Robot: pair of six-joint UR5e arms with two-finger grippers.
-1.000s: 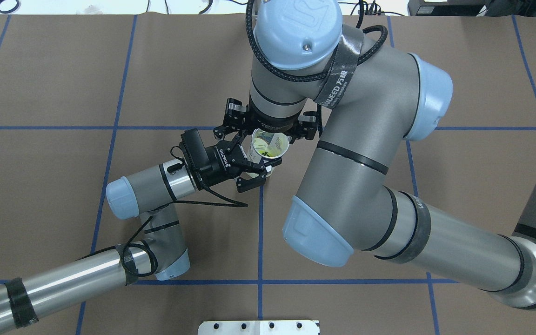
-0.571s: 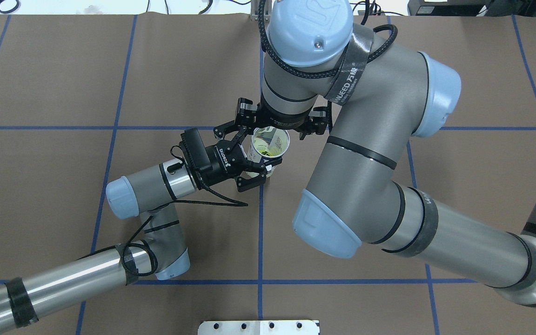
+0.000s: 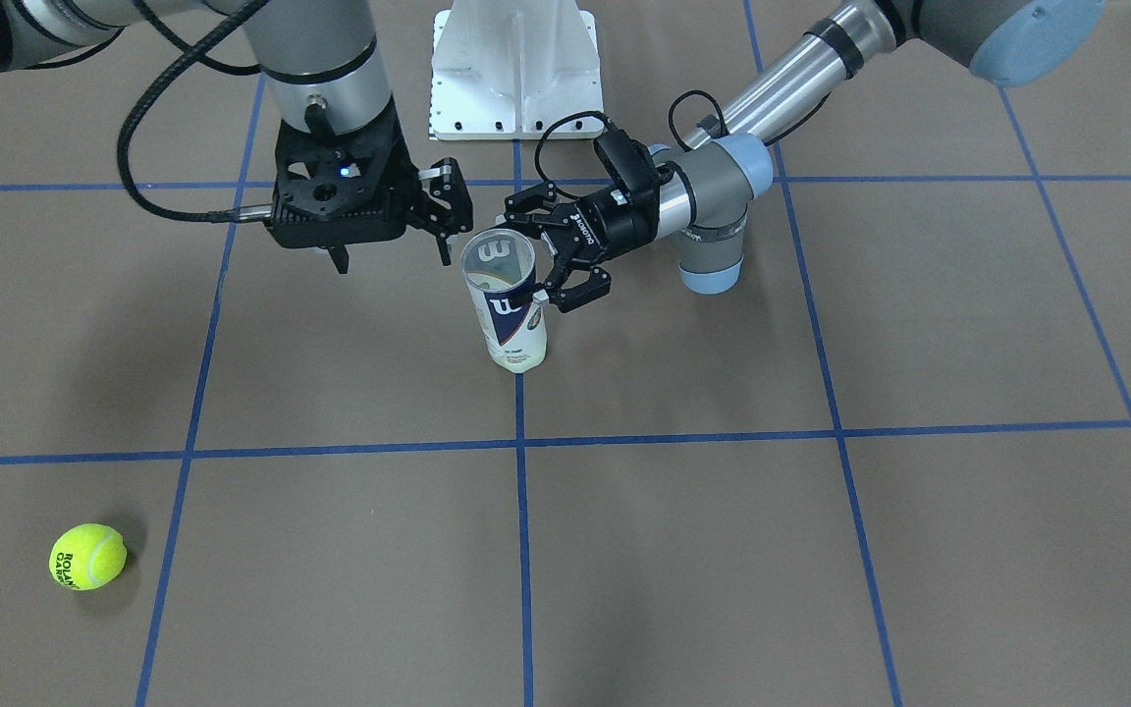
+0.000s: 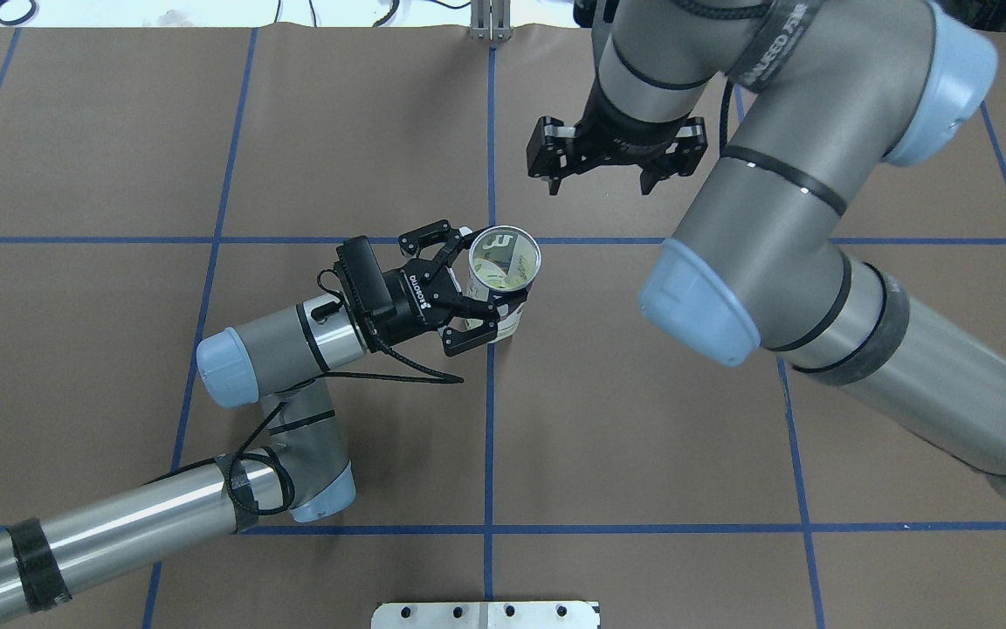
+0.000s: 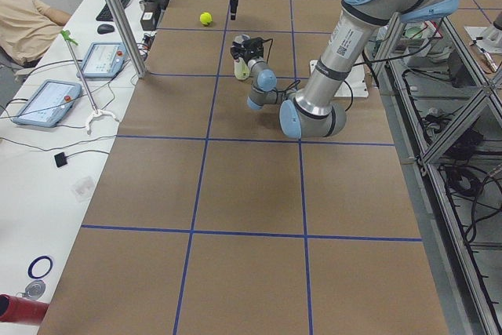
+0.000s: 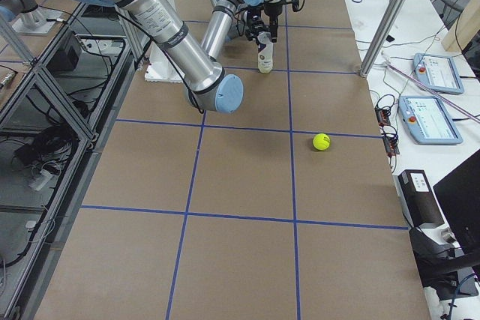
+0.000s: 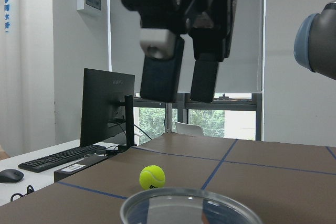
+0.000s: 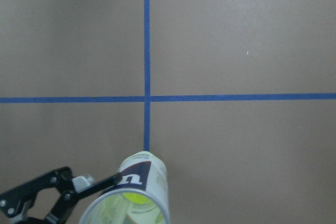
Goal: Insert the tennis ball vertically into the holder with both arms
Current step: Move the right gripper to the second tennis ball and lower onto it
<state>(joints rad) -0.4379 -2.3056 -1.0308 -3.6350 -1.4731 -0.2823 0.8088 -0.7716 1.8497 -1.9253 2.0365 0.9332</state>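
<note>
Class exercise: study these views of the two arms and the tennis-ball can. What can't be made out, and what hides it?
Holder contents: overhead, label and glare hide its depths; the right wrist view shows only a yellow-green patch.
Whether the left gripper presses the holder: front-facing, the rim covers the far pad.
Tennis ball lettering: front-facing, cut off by the ball's curve.
Holder body: left wrist view, cut off by the bottom edge.

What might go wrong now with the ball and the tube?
The tennis ball lies loose on the table, far from the holder, so it may roll away when the open right gripper goes for it. The holder is tall and narrow; if the left gripper around it slips or gets bumped, it could tip over.
</note>
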